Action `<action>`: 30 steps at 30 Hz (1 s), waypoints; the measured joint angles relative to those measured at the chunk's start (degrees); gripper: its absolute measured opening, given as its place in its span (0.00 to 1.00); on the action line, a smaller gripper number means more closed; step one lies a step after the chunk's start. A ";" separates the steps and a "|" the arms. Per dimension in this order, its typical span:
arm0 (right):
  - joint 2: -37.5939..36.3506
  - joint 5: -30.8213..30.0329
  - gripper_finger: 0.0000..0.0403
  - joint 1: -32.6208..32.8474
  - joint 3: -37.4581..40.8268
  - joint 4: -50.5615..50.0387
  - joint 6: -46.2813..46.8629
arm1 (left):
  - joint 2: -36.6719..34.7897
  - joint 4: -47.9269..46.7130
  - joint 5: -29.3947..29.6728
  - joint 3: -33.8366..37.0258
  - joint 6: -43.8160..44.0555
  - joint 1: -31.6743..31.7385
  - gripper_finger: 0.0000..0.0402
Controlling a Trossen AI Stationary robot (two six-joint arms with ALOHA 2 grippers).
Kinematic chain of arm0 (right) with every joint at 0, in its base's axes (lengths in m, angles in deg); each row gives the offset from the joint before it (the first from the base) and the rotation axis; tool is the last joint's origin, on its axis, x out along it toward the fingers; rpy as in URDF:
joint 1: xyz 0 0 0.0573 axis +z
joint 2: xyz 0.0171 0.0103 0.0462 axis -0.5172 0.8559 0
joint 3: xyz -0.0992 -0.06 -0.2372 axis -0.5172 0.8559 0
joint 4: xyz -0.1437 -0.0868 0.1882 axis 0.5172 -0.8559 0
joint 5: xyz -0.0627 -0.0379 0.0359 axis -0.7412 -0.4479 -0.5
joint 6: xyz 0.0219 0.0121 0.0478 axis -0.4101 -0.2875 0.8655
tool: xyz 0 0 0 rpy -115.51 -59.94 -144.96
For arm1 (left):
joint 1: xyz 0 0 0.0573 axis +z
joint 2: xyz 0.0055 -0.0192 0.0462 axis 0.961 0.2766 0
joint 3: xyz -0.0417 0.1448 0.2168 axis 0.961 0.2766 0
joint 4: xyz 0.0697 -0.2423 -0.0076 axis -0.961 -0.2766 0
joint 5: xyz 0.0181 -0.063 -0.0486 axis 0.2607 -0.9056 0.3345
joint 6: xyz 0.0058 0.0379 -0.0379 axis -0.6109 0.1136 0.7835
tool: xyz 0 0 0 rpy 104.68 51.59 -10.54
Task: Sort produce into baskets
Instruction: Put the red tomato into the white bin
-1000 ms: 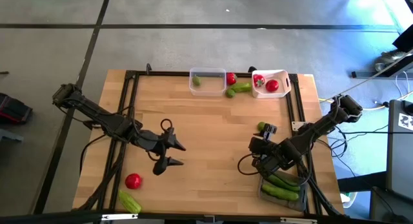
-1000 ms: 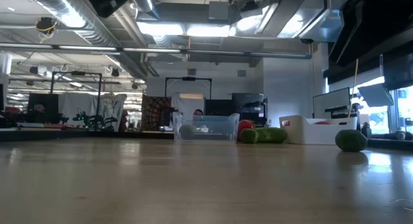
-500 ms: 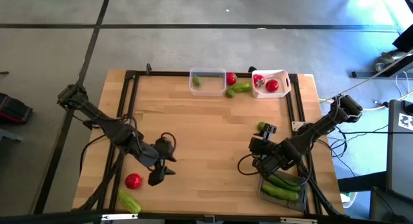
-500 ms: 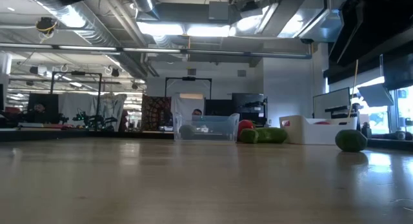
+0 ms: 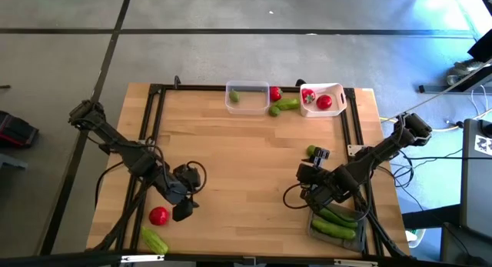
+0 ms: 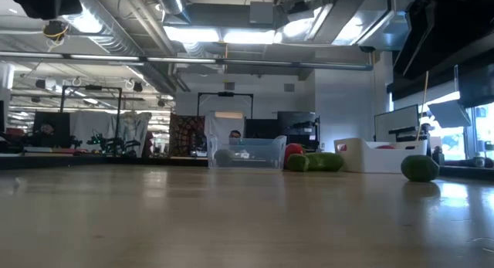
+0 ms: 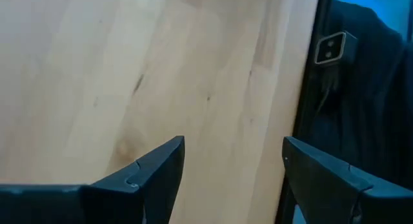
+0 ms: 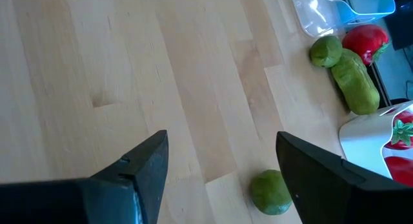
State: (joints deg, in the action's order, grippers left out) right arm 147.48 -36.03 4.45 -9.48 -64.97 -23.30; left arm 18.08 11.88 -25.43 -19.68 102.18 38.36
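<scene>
Reaching low, your left gripper (image 5: 183, 211) hangs open and empty beside the red piece (image 5: 158, 215).
Your right gripper (image 5: 311, 175) waits, open and empty, near a round green fruit (image 5: 311, 151); the clear basket (image 5: 247, 97) sits far back. No writing reads.

Two matte black jointed arms, looped black cables trailing, each ending in a wedge-fingered gripper (image 7: 232, 166).

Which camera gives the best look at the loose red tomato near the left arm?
The high view: the red tomato lies fully visible on the table beside the left gripper. The low view and both wrist views do not show it at all.
</scene>
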 joint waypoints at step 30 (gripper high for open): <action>0.01 0.00 0.64 0.00 0.00 -0.10 -0.04 | 4.95 -11.96 -11.71 -0.02 21.75 -5.88 0.95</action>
State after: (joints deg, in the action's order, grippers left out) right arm 147.49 -36.03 4.45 -9.48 -65.07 -23.34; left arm 23.03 -0.08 -37.14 -19.70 123.94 32.47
